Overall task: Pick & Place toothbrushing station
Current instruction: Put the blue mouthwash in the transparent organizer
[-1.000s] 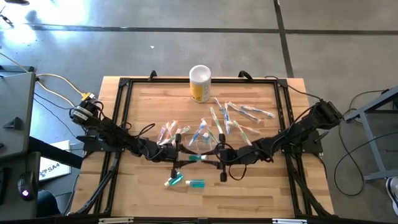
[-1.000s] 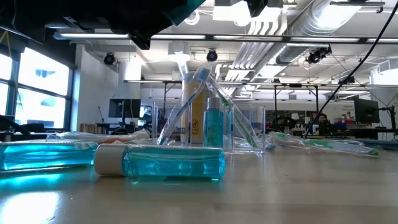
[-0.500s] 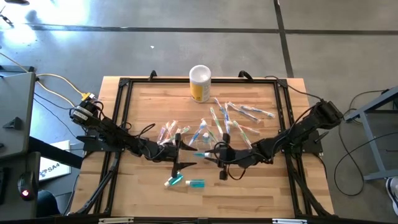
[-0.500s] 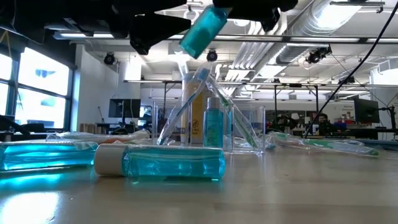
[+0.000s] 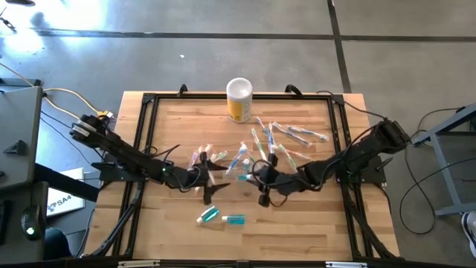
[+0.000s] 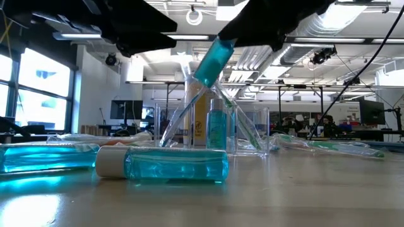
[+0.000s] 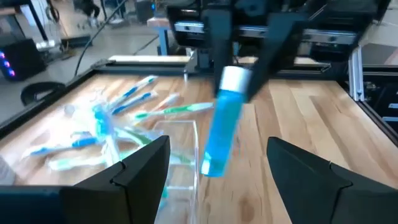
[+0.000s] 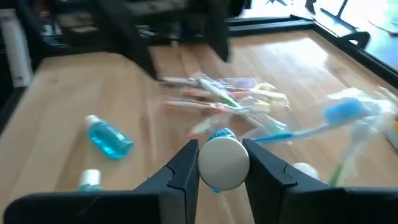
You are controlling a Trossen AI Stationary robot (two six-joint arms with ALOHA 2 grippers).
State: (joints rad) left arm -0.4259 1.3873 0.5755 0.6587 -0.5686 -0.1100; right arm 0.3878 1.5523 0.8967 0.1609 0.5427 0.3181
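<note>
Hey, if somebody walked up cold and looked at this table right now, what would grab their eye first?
Probably the teal mouthwash bottle hanging tilted in mid-air over the table's middle, pinched at its white cap by the right claw. The left claw hovers open just to the left of it. Around them lies a scatter of pastel toothbrushes, and a yellow canister stands at the far edge.

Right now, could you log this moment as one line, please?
right gripper: holds mouthwash bottle by cap | left gripper: open, released | clear holder: below
</note>
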